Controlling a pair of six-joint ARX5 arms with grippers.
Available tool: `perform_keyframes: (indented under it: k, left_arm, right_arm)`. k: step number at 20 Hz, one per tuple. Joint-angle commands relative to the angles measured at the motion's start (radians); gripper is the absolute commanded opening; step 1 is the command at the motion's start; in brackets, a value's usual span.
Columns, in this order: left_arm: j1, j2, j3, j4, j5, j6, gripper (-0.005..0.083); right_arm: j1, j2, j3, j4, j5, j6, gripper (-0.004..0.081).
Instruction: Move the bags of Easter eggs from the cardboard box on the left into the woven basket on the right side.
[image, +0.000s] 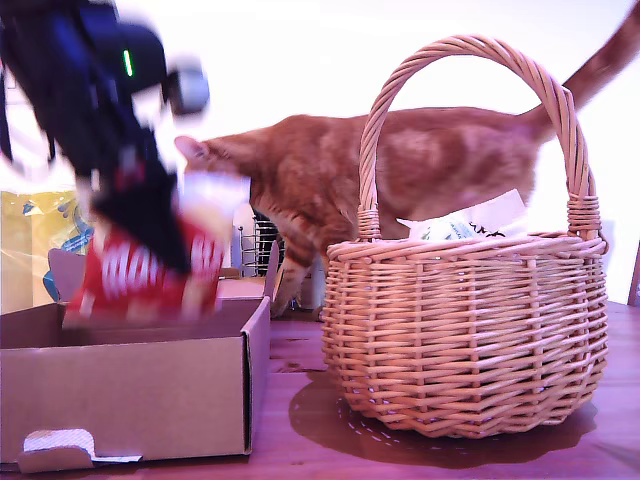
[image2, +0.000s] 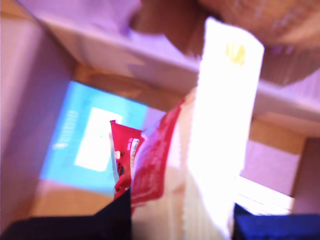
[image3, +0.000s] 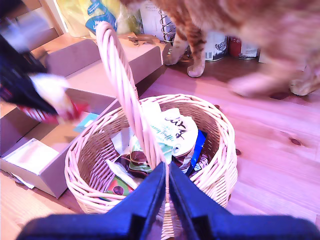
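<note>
Over the cardboard box (image: 130, 385) at the exterior view's left: red-and-white Maltesers bag (image: 150, 262) hanging crumpled from first pincer (image2: 182, 220), clamped on its top edge. Light, soft, glossy and likely slippery; best pinched at the flat sealed edge, not the bulging middle. Blue bag (image2: 87, 140) lying flat on the box floor. Further right on the surface: woven basket (image: 465, 335) holding several bags, second pincer (image3: 167, 197) narrow around its handle (image3: 122, 85).

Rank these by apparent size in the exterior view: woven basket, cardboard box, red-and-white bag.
1. woven basket
2. cardboard box, though cut off at the view's left edge
3. red-and-white bag, blurred
</note>
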Motion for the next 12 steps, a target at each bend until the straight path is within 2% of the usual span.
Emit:
perform_keyframes:
  k: [1, 3, 6, 9, 12]
  left_arm:
    - [-0.023, -0.05, 0.011, -0.007, 0.007, -0.05, 0.0049]
    - [-0.057, -0.113, 0.011, -0.023, 0.004, -0.108, 0.005]
    - [-0.148, -0.161, 0.011, -0.009, 0.003, -0.137, 0.005]
    - [-0.266, -0.145, 0.007, 0.13, 0.0, -0.141, 0.0049]
    - [-0.354, -0.077, 0.007, 0.276, -0.065, -0.135, 0.0049]
  right_arm:
    - [0.005, -0.003, 0.013, 0.009, -0.003, 0.003, -0.0012]
    - [0.005, -0.003, 0.013, 0.01, -0.003, 0.003, -0.0012]
    - [0.005, -0.003, 0.013, 0.01, -0.002, 0.003, -0.0012]
    - [0.005, -0.003, 0.013, 0.011, -0.002, 0.003, -0.0012]
    - [0.005, -0.003, 0.013, 0.013, -0.002, 0.003, -0.0012]
